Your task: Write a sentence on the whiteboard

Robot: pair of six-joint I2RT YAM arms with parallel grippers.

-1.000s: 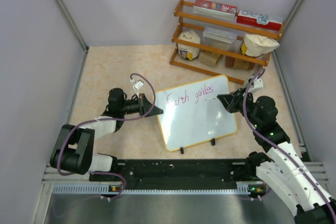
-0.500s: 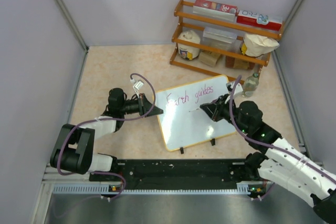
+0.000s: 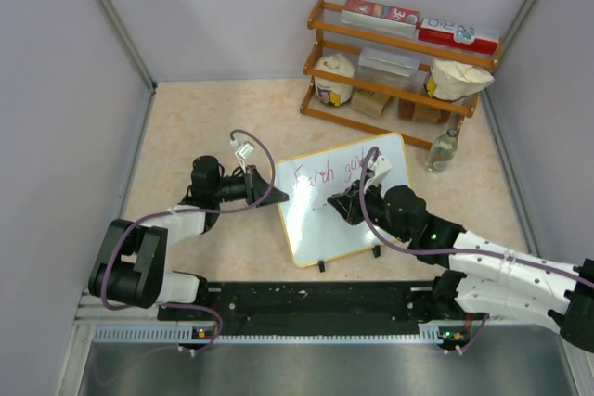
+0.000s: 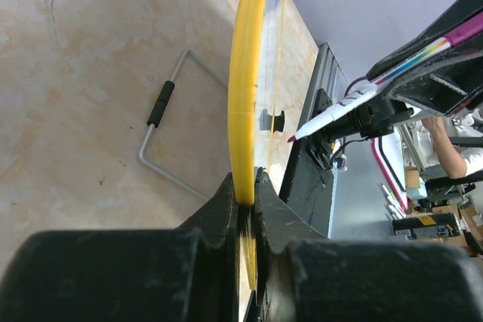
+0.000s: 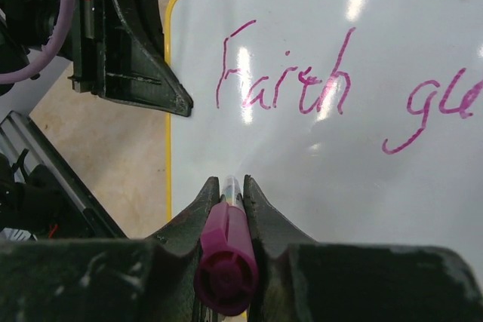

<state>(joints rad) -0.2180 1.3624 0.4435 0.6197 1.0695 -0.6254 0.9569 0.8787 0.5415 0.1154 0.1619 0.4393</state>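
The beige marbled tabletop (image 3: pixel 204 118) sits between grey walls. At the back, a brown wooden rack (image 3: pixel 316 44) holds two red-and-white boxes (image 3: pixel 380 14) on its top shelf. Below them sit a white jar (image 3: pixel 332 79), a clear tub (image 3: pixel 388 62) and a cream bag (image 3: pixel 459 79).

The glossy white, yellow-framed whiteboard (image 3: pixel 320 224) stands tilted at the table's centre. My left gripper (image 4: pixel 247 194) is clamped on its left frame edge. My right gripper (image 5: pixel 230 186) pinches a magenta marker (image 5: pixel 226 254), tip below the first line of the pink cursive sentence (image 5: pixel 302 92).

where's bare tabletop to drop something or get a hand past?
Biggest free patch: far-left table, bordered by the rack and the left tool. Smaller one right of the whiteboard, nearer than the bottle. Crowded: the board's left edge, clamped by the left tool; the board face under the right tool and marker.
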